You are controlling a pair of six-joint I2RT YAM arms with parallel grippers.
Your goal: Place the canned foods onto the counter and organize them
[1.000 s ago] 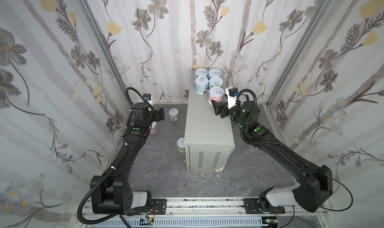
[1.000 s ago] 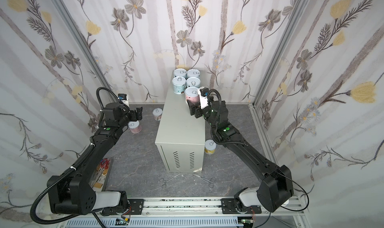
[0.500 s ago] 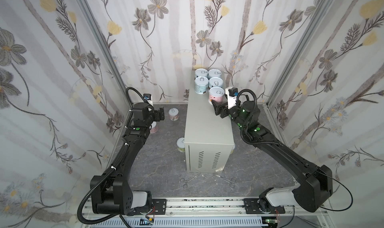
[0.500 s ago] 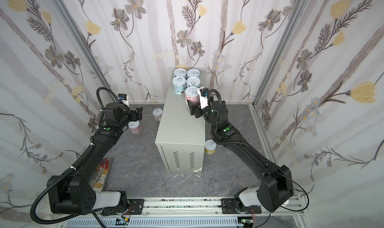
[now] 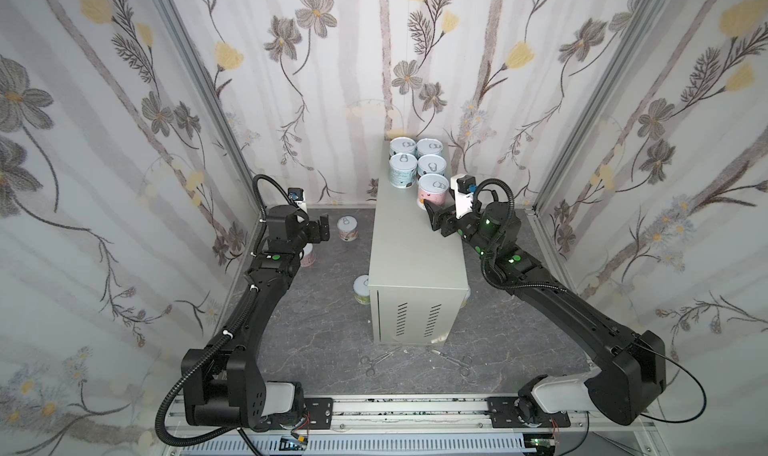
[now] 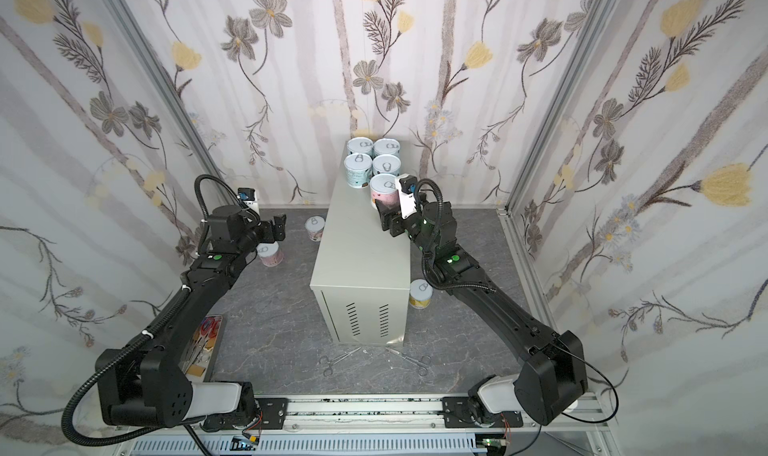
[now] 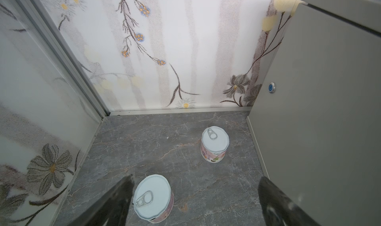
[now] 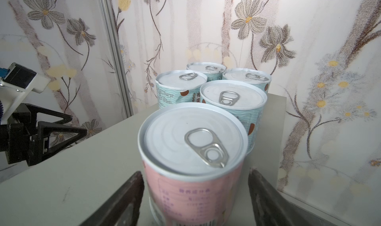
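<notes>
Both arms raised and reaching toward the far wall, jaws apart on each.

The left gripper [image 5: 323,229] hangs in the air over the floor's far left corner, elbow bent, its fingers [image 7: 115,202] spread wide with nothing between them. The right gripper [image 6: 386,221] reaches over the counter's [image 6: 357,246] right edge near its far end; its fingers [image 8: 123,198] flank the pink can [image 8: 191,157], a gap showing on each side.
</notes>
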